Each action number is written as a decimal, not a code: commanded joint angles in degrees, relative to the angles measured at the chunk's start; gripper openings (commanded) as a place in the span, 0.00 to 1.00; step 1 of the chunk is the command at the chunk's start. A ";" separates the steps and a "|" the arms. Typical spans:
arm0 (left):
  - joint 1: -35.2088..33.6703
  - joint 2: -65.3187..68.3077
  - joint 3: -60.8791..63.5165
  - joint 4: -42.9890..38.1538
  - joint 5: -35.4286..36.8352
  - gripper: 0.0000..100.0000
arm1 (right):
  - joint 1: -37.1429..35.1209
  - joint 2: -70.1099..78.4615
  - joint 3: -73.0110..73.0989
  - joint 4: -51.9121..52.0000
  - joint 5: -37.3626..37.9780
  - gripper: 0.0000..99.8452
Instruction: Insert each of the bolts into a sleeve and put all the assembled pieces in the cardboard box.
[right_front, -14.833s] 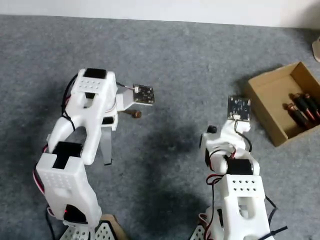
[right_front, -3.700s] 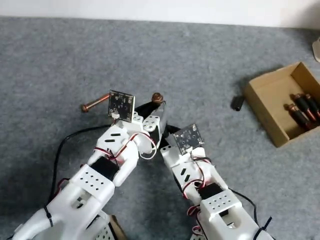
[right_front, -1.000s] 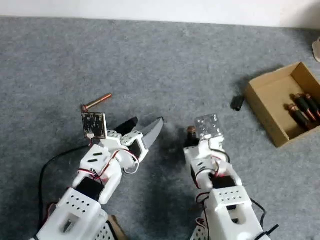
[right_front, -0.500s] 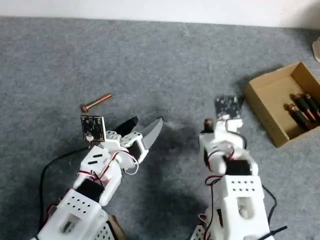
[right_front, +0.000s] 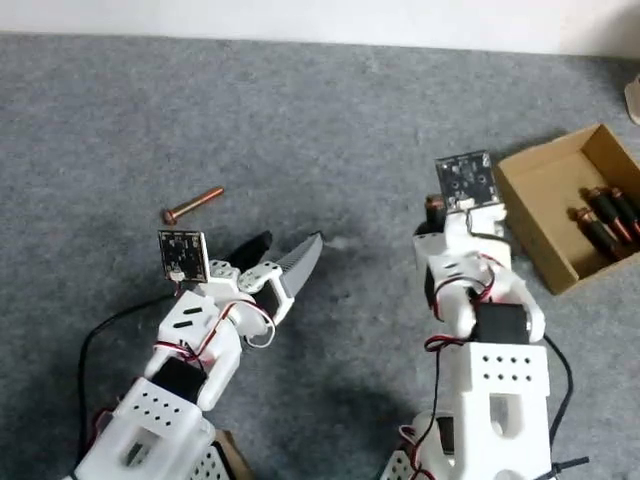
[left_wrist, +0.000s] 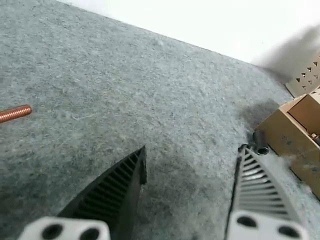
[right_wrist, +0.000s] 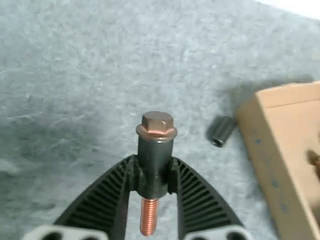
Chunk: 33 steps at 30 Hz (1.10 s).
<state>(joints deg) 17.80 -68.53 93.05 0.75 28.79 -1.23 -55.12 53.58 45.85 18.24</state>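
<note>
Right wrist view: my right gripper (right_wrist: 153, 165) is clamped on a dark sleeve (right_wrist: 155, 152) with a bolt (right_wrist: 157, 125) run through it. The copper head sits out past the fingertips and the thread pokes back between the jaws toward the wrist. So that's an assembled piece, gripped across the sleeve. I'd say that hold keeps the bolt from slipping out on the carry.

Just beyond the tips, off to one side, a loose sleeve (right_wrist: 221, 131) lies on the grey mat (right_wrist: 75, 75). Close past it stands the box (right_wrist: 272, 150), near wall toward me. My read is that the step in hand is the drop into that box. The loose sleeve lies near the wall, close to my line, so I'd go over it rather than risk nudging it.

In the high view, finished pieces (right_front: 605, 220) already lie at the box's far end, leaving room nearer the gripper.

Left wrist view: my left gripper (left_wrist: 194, 152) is part open with nothing between the jaws, low over the mat. A loose bolt (left_wrist: 15, 113) lies out to the side of one finger, well apart. Far ahead, past the other finger, I see the loose sleeve and the box again. I judge those two are the pair not yet assembled, and the left is parked open for the bolt.
</note>
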 joint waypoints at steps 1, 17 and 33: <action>-0.31 0.57 -0.48 -1.14 -7.12 0.24 | 3.65 -0.57 -4.00 -0.22 3.69 0.01; 0.04 0.57 -0.75 -1.05 -10.46 0.11 | 15.08 14.90 -10.42 -4.70 16.62 0.01; 0.13 0.57 -0.57 -1.14 -12.84 0.11 | 25.36 36.62 -35.65 -4.62 27.87 0.01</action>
<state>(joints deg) 17.89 -68.53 93.05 0.57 16.57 22.59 -18.99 23.08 42.95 43.38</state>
